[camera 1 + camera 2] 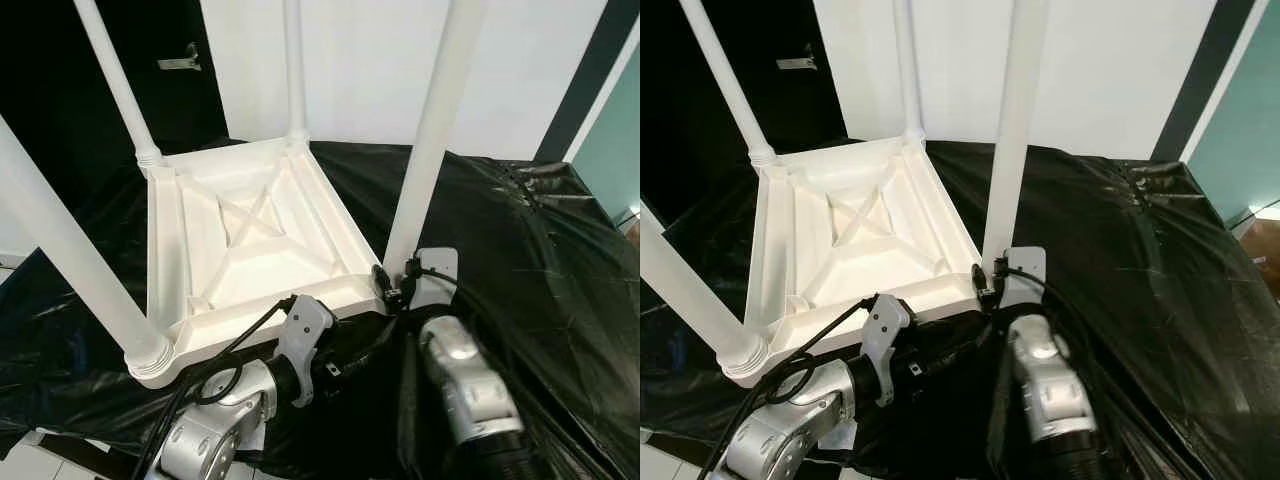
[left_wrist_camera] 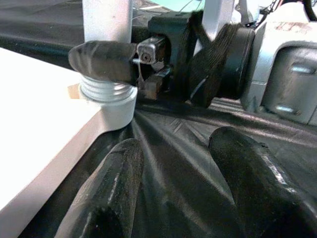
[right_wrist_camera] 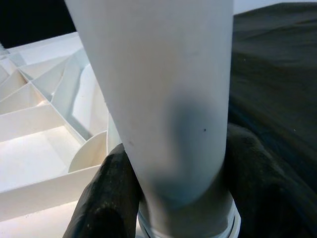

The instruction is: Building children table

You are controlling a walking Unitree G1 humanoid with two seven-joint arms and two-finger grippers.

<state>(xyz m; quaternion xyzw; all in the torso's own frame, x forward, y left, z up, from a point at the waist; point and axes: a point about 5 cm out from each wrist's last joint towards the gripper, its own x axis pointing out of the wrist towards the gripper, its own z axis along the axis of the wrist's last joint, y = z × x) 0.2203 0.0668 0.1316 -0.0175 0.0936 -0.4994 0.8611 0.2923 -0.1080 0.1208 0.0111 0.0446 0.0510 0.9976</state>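
The white children's table lies upside down on the black plastic sheet, legs up. The right hand grips the near right leg at its threaded base (probably screwing it in). The left hand waits open just beside.

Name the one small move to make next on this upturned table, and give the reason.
Probably twist the near-right leg further in: the right tool is closed around its base, and in the left wrist view thread rings show above the socket.
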